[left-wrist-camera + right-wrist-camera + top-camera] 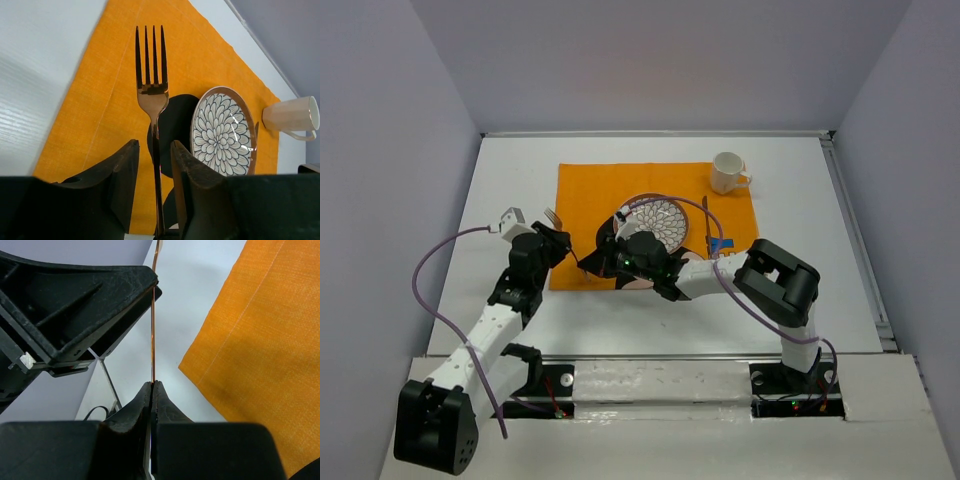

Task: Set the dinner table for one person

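A copper-coloured fork (152, 95) hangs above the left edge of the orange mat (590, 190), tines pointing away from me. My right gripper (154, 383) is shut on the tip of the fork's thin handle (153, 330). My left gripper (154, 145) straddles the handle further up, jaws open, with a gap on the left side and the right finger (187, 165) close to the handle. In the top view the left gripper (558, 240) and the right gripper (598, 260) meet over the left edge of the mat.
A flower-patterned plate (658, 222) lies mid-mat, partly under my right wrist. A white mug (728, 172) stands at the mat's far right corner. A knife (706, 225) lies right of the plate, with a small blue object (720, 243) beside it. Grey walls enclose the table.
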`<state>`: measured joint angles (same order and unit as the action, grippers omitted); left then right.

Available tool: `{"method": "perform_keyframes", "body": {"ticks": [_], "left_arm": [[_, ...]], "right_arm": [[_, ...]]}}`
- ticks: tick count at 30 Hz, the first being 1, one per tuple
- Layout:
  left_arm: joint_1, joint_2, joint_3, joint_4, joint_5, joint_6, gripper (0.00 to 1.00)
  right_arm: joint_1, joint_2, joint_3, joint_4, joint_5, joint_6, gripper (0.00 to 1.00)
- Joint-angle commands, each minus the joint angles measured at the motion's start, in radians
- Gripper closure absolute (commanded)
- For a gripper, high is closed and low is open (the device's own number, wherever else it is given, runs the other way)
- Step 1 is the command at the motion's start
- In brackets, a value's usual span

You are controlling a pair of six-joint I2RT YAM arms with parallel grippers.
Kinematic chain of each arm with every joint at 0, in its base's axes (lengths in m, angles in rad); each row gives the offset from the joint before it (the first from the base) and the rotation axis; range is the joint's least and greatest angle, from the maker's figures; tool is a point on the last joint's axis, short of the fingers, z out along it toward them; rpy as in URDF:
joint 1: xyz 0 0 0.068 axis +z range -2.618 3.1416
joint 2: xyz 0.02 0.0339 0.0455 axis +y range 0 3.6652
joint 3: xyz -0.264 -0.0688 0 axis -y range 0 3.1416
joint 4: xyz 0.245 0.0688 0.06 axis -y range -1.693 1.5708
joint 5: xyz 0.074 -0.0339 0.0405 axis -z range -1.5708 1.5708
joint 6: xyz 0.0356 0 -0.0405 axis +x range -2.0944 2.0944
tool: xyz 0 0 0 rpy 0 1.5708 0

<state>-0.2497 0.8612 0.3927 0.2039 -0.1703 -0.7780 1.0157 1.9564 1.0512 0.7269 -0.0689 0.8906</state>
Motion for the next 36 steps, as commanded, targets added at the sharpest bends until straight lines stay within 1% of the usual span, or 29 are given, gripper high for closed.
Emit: {"method": "perform_keyframes", "body": {"ticks": [1, 2, 3, 4, 7, 8, 9, 13, 14, 15, 17, 18, 20, 21, 25, 26, 28, 30, 31, 35, 36], "left_arm": [[-0.002, 0.015, -0.029, 0.115, 0.015, -0.014, 0.63], [-0.003, 0.019, -0.029, 0.117, 0.014, -0.009, 0.74], [-0.003, 0.024, -0.028, 0.120, 0.014, -0.007, 0.79], [-0.003, 0.032, -0.028, 0.123, 0.014, -0.007, 0.83], [-0.003, 0.053, -0.017, 0.138, 0.009, 0.000, 0.85], [-0.003, 0.058, -0.008, 0.140, 0.009, 0.002, 0.88], [-0.003, 0.062, -0.005, 0.141, 0.006, 0.006, 1.00], [-0.002, 0.090, 0.023, 0.129, -0.014, 0.048, 1.00], [-0.003, 0.096, 0.037, 0.117, -0.026, 0.057, 1.00], [-0.003, 0.105, 0.046, 0.112, -0.031, 0.066, 1.00], [-0.003, 0.139, 0.064, 0.094, -0.047, 0.088, 1.00], [-0.006, 0.154, 0.084, 0.089, -0.052, 0.111, 1.00], [-0.014, 0.195, 0.115, 0.081, -0.067, 0.132, 1.00], [-0.022, 0.229, 0.127, 0.078, -0.077, 0.152, 1.00], [-0.094, 0.308, 0.201, 0.052, -0.150, 0.207, 1.00], [-0.124, 0.352, 0.237, 0.040, -0.172, 0.215, 1.00], [-0.149, 0.430, 0.274, 0.031, -0.179, 0.252, 1.00], [-0.172, 0.485, 0.340, 0.012, -0.172, 0.285, 1.00], [-0.178, 0.539, 0.360, 0.002, -0.166, 0.316, 1.00], [-0.212, 0.634, 0.423, -0.003, -0.163, 0.402, 1.00], [-0.214, 0.663, 0.440, -0.006, -0.167, 0.413, 1.00]], "right_arm": [[0.001, -0.024, 0.001, 0.101, -0.014, 0.008, 1.00], [0.001, -0.022, 0.000, 0.104, -0.012, 0.008, 1.00], [0.001, -0.022, 0.000, 0.105, -0.011, 0.008, 1.00], [0.001, -0.021, 0.000, 0.105, -0.011, 0.008, 1.00], [0.001, -0.017, 0.000, 0.108, -0.014, 0.010, 1.00], [0.001, -0.019, -0.002, 0.109, -0.012, 0.011, 1.00], [0.001, -0.019, -0.005, 0.112, -0.012, 0.013, 1.00], [0.001, -0.030, -0.025, 0.105, 0.000, 0.013, 1.00], [0.001, -0.037, -0.026, 0.095, 0.003, 0.008, 0.82], [0.001, -0.043, -0.028, 0.071, 0.004, 0.005, 0.71], [0.001, -0.059, -0.042, 0.040, 0.014, -0.007, 0.53], [0.001, -0.083, -0.051, 0.014, 0.030, -0.024, 0.39], [0.001, -0.120, -0.092, -0.012, 0.055, -0.063, 0.31], [0.001, -0.166, -0.108, -0.045, 0.082, -0.076, 0.28], [-0.008, -0.278, -0.181, -0.144, 0.182, -0.153, 0.28], [-0.008, -0.339, -0.194, -0.167, 0.202, -0.182, 0.28], [-0.008, -0.399, -0.235, -0.237, 0.260, -0.208, 0.28], [-0.008, -0.480, -0.273, -0.302, 0.285, -0.242, 0.28], [-0.017, -0.507, -0.287, -0.323, 0.294, -0.249, 0.28], [-0.026, -0.651, -0.378, -0.405, 0.348, -0.281, 0.29], [-0.035, -0.709, -0.410, -0.441, 0.362, -0.288, 0.29]]}}
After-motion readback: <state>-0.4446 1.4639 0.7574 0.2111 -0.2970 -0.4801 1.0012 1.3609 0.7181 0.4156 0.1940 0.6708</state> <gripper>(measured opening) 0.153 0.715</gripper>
